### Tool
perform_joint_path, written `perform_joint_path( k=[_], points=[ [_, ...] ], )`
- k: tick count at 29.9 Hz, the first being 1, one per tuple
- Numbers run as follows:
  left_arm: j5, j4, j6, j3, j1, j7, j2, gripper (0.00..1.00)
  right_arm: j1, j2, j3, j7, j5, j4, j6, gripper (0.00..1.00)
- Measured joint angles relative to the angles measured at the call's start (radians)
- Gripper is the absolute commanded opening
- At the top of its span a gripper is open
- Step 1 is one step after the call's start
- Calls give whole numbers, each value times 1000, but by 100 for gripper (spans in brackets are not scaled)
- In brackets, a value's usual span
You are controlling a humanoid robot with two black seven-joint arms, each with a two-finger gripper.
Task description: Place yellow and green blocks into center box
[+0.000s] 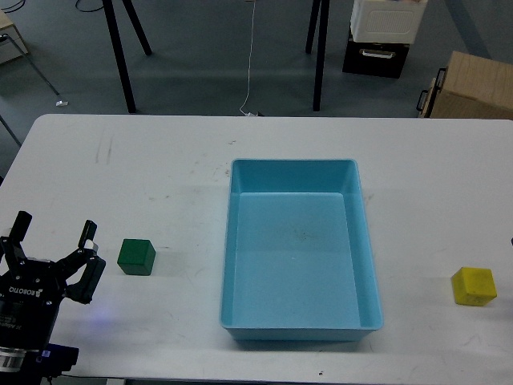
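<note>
A dark green block (136, 257) rests on the white table, left of the light-blue center box (236, 241), which lies empty in the middle. The yellow block (473, 285) sits near the table's right edge, well right of the box. My left gripper (53, 230) is at the lower left, open, with its fingers spread and nothing between them; it stands a short way left of the green block and does not touch it. My right gripper is out of view.
The white table (160, 160) fills most of the view. Beyond its far edge are black stand legs (120, 56), a brown wooden cabinet (473, 88) at the upper right and a white-and-black unit (385, 32) on the floor.
</note>
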Motion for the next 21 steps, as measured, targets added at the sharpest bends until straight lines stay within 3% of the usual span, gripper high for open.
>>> perform_joint_path(
  k=[8, 13, 16, 21],
  points=[
    [0, 0, 0, -9, -5, 0, 0, 100, -5, -38, 6, -5, 1, 1, -7, 100],
    [0, 0, 0, -9, -12, -1, 0, 100, 35, -260, -6, -24, -17, -1, -78, 100],
    [0, 1, 0, -8, -41, -1, 0, 100, 106, -444, -43, -83, -76, -2, -142, 100],
    [1, 2, 0, 4, -79, 1, 0, 100, 331, -697, -224, -218, -220, -3, -250, 100]
  ],
)
